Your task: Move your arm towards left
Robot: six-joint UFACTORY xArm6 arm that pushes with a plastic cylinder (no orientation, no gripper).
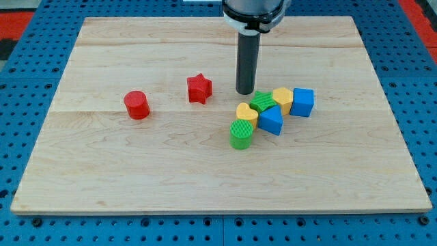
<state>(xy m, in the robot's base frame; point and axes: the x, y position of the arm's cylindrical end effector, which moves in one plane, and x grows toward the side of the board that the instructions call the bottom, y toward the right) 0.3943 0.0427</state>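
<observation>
My tip (244, 91) rests on the wooden board (136, 171), just above the cluster of blocks and right of the red star (199, 89). The cluster holds a green block (261, 102), a yellow block (283, 99), a blue cube (303, 102), a yellow heart-shaped block (246, 113), a blue block (271, 121) and a green cylinder (241, 134). The tip stands close to the green block's upper left edge. A red cylinder (136, 104) stands alone toward the view's left.
The board lies on a blue perforated table (27, 82). The arm's dark body (252, 14) hangs over the board's top edge at centre.
</observation>
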